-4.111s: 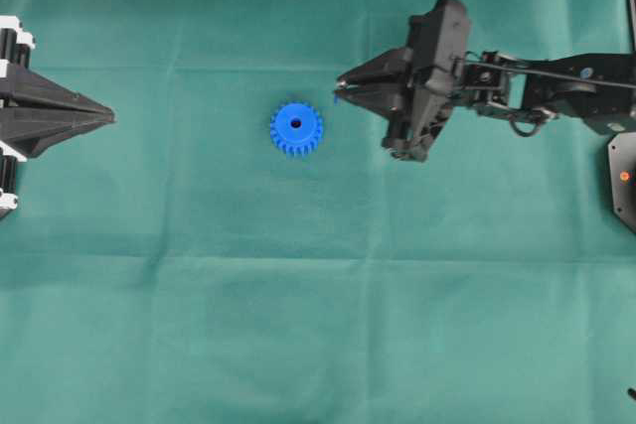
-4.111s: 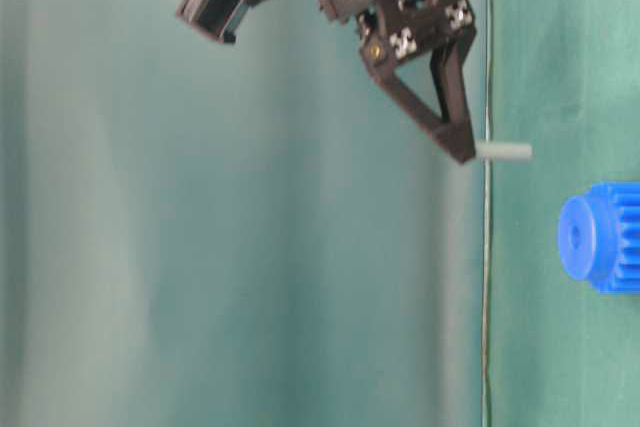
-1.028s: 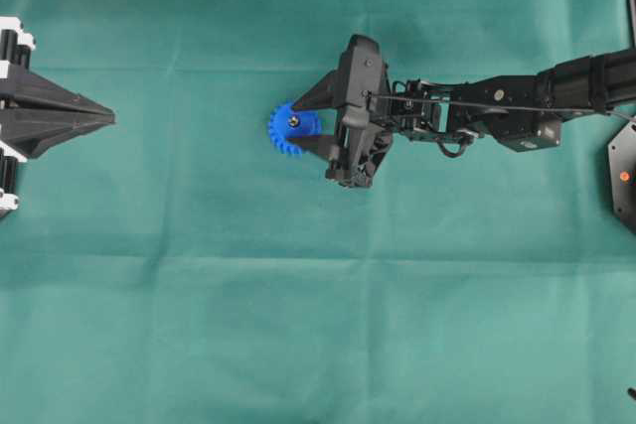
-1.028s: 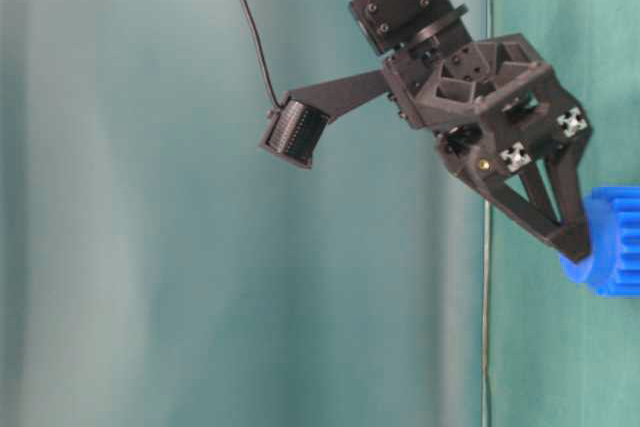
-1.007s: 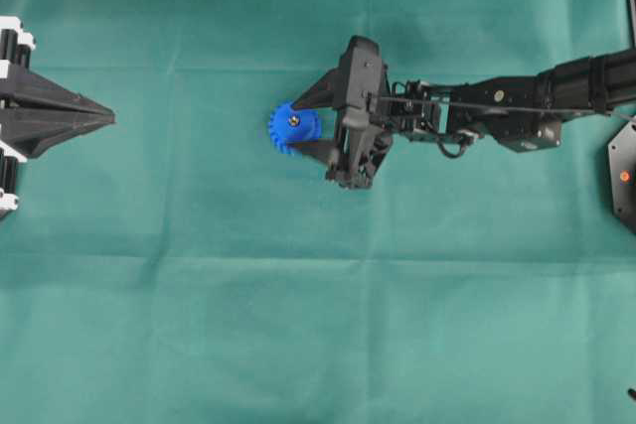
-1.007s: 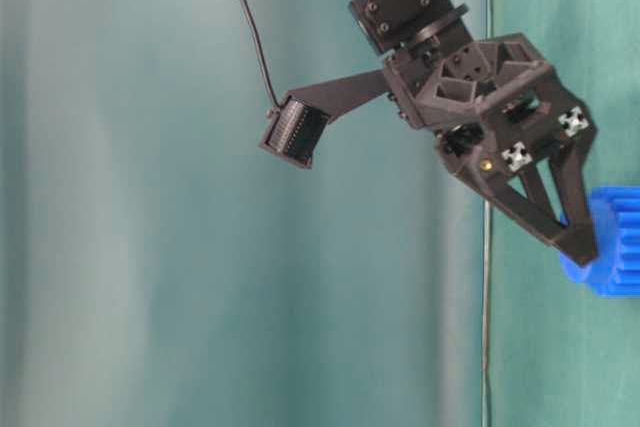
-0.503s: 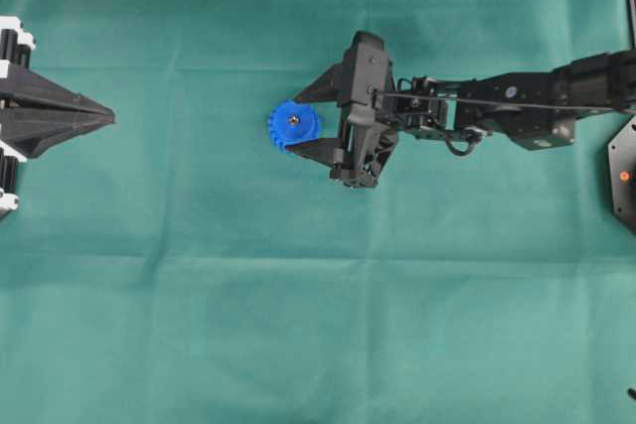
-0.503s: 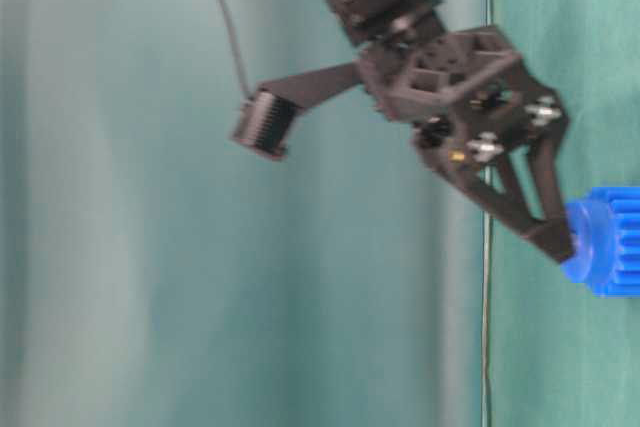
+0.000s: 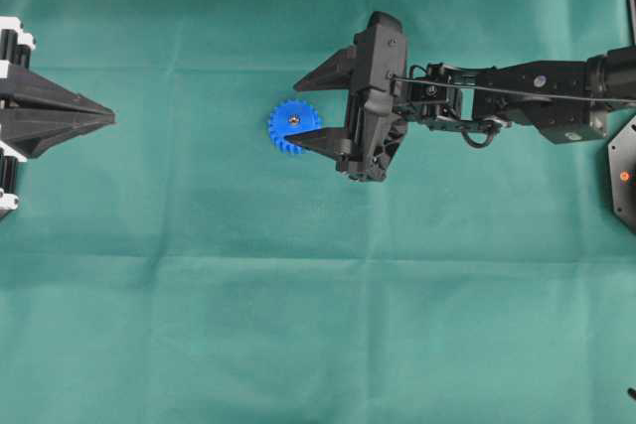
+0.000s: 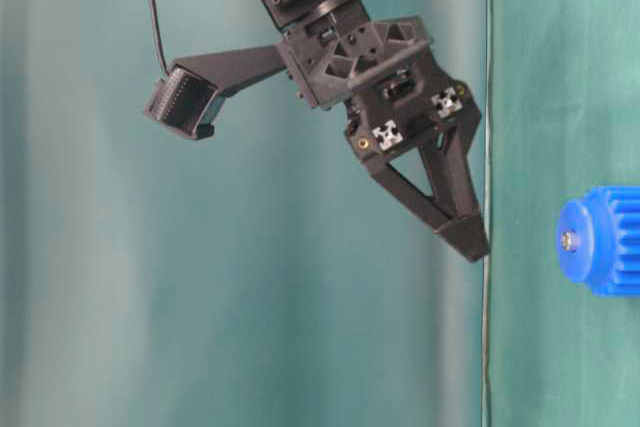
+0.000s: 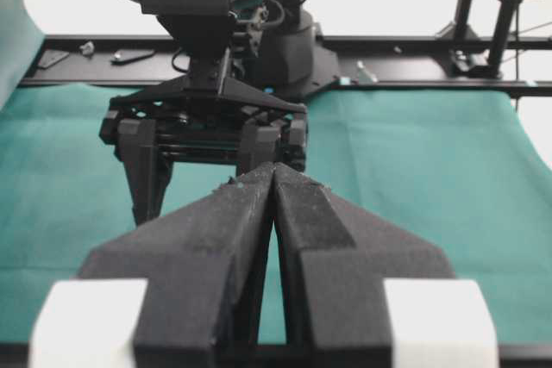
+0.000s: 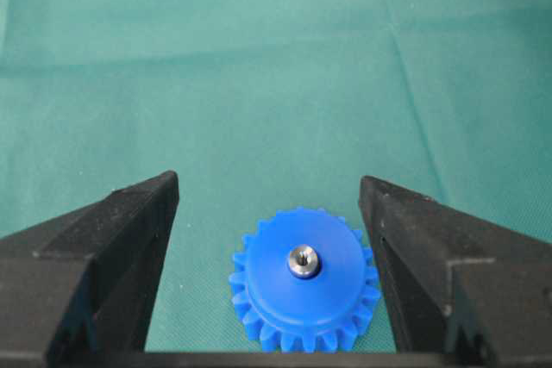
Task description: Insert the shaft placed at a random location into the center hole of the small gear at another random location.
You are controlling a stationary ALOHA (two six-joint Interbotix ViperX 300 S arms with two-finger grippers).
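Beside the small gear (image 9: 294, 127) we see the right end effector (image 9: 295, 108) spread wide, gripping nothing; the shaft (image 12: 303, 259) sits in its hub.

Only small gear (image 9: 293, 127) w/ shaft (image 12: 303, 259) stands on green cloth (image 9: 318, 325); rest open.

Silver shaft (image 12: 303, 260) stands seated in blue small gear's (image 12: 301, 295) center hole.
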